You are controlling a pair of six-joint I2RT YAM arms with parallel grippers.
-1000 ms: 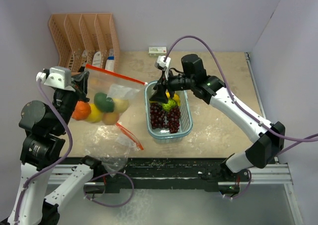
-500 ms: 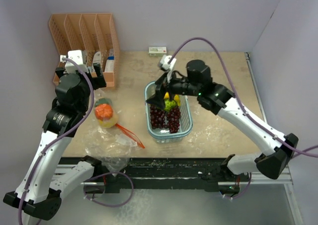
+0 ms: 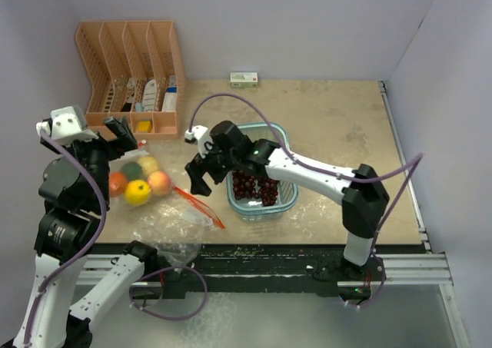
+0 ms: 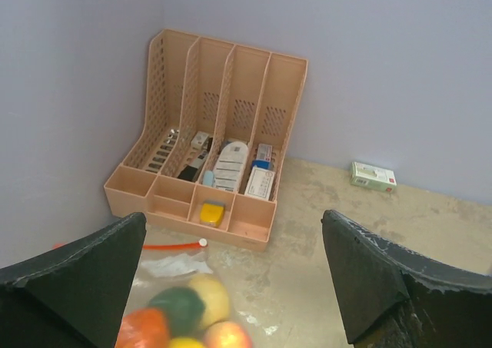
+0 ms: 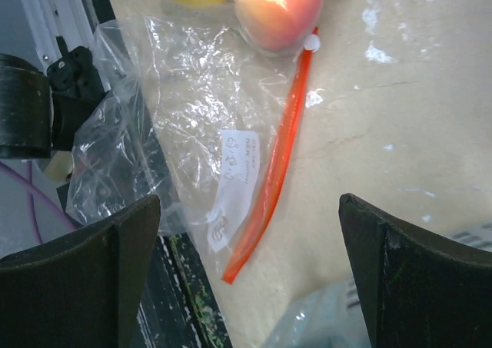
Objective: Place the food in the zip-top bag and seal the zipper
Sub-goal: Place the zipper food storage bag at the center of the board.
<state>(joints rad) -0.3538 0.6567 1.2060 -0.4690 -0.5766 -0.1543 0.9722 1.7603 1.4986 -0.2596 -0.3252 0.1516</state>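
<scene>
Clear zip-top bag (image 3: 165, 213) of food (image 3: 138, 185) no longer aloft; left hand (image 4: 233, 217), right hand (image 5: 250, 198) (now near zipper (image 5: 277, 160)) both agape.

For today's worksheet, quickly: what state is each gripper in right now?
Left gripper: open, holding nothing.
Right gripper: open, holding nothing.

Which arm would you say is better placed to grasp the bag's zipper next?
Right, probably: the right gripper, open, hovers over the orange-red zipper; the left gripper faces the file organizer.
</scene>
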